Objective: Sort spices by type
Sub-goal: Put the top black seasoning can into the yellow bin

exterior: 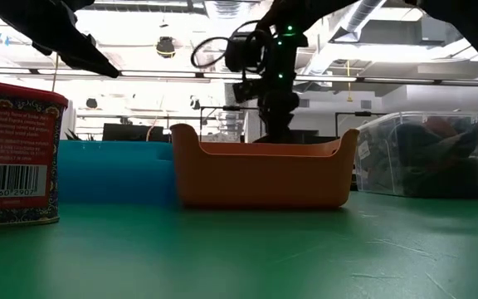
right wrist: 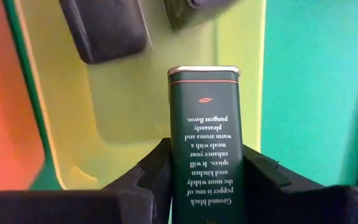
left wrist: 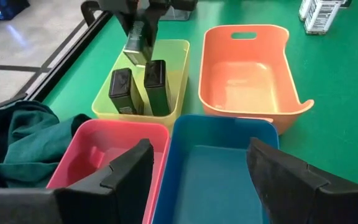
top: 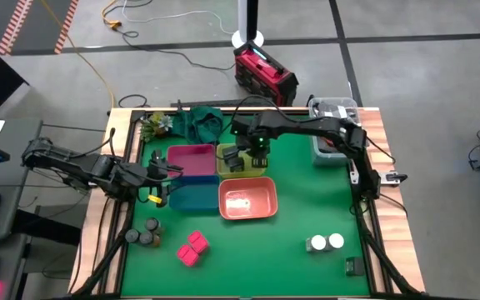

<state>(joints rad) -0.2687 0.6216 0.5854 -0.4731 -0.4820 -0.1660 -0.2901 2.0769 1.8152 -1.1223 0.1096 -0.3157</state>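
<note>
Clamped between my right gripper [right wrist: 204,171] fingers: a dark green pepper tin [right wrist: 205,134], over the yellow bin [left wrist: 173,59].
Its long axis runs straight out from my fingers, silver-rimmed end away, pale lettering on its face. My left gripper [left wrist: 201,165] hangs spread over the blue bin [left wrist: 219,168].

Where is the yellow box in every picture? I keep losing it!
High view: the yellow bin sits mid-table, under the right gripper.
Low view: not visible; the orange bin blocks it.
Left wrist view: yellow bin, upper left, two dark tins inside.
Right wrist view: yellow bin behind the held dark tin.
Shared landmark: the orange bin beside it.
</note>
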